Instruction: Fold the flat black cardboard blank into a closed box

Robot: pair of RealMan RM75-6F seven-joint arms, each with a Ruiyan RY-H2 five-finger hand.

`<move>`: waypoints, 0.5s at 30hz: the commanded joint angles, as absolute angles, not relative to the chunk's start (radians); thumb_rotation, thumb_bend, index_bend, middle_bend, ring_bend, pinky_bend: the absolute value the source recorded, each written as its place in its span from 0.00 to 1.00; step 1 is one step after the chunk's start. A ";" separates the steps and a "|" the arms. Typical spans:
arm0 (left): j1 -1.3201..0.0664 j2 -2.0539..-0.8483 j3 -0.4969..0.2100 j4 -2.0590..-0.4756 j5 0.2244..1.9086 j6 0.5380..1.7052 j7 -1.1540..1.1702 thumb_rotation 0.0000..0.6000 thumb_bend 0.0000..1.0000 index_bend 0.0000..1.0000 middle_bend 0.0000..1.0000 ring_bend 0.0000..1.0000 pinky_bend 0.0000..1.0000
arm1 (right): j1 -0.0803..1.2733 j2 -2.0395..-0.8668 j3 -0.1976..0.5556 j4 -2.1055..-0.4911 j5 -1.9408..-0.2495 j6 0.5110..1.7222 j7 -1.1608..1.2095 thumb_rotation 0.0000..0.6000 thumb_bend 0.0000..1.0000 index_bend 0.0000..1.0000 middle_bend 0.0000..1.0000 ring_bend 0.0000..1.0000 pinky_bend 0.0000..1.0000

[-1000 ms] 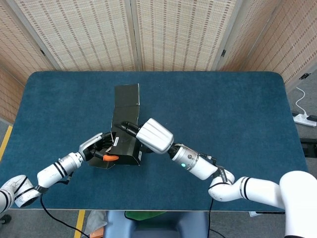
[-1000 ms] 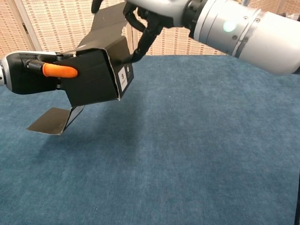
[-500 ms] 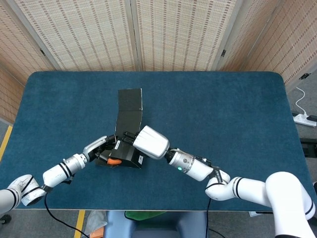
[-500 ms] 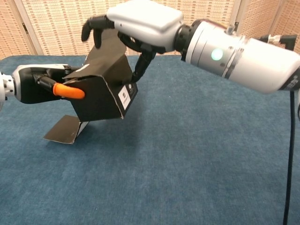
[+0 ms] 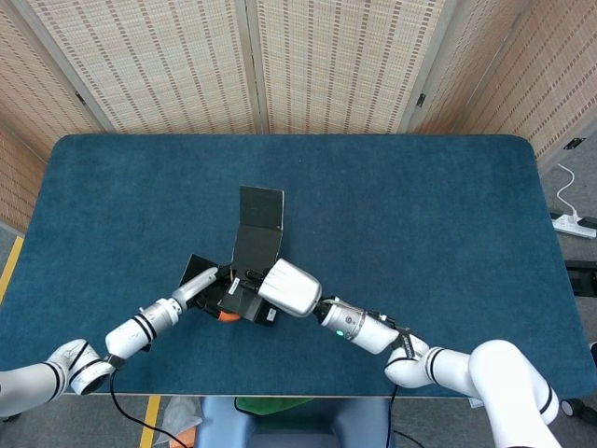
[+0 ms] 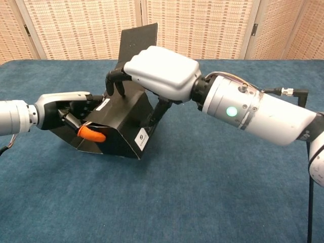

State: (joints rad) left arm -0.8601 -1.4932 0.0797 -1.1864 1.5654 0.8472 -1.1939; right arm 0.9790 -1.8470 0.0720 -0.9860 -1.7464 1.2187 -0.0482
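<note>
- Woven screens stand behind a blue carpeted table point(image 5: 420, 215), which fills most of both views.
- Since a second ago the half-folded black box point(image 6: 124, 129) has come down: its body is now held just above the table near the front edge, left of centre, where before it hung tilted between the hands.
- Its long lid flap point(image 5: 258, 229) now rises upright toward the far side, and the loose flap that dangled at the lower left still sticks out under the left hand.
- Both arms have come down nearer the table.
- On the right, the right hand point(image 6: 157, 73) has dropped onto the top of the box; its dark fingers point(image 6: 115, 80) curl over the far left edge by the flap, gripping the cardboard.
- On the left, the left hand point(image 6: 68, 109) is closed against the box's open left end, fingers wrapped at the edge; its orange-tipped thumb point(image 6: 91, 134) presses on the near face.
- A small white label point(image 6: 142, 136) shows on the box's near right corner.
</note>
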 commanded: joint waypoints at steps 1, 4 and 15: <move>-0.836 -1.548 0.045 -1.186 1.494 0.820 -1.013 1.00 0.20 0.20 0.24 0.50 0.49 | 0.954 -1.878 0.042 -0.935 -1.763 1.247 -0.026 1.00 0.04 0.37 0.40 0.80 1.00; -0.832 -1.557 0.030 -1.195 1.464 0.804 -0.929 1.00 0.20 0.20 0.24 0.50 0.49 | 0.940 -1.892 0.025 -0.899 -1.770 1.258 -0.015 1.00 0.04 0.37 0.40 0.80 1.00; -0.823 -1.567 -0.017 -1.240 1.388 0.752 -0.775 1.00 0.20 0.16 0.23 0.50 0.49 | 0.907 -1.946 -0.018 -0.778 -1.800 1.300 0.003 1.00 0.05 0.37 0.39 0.80 1.00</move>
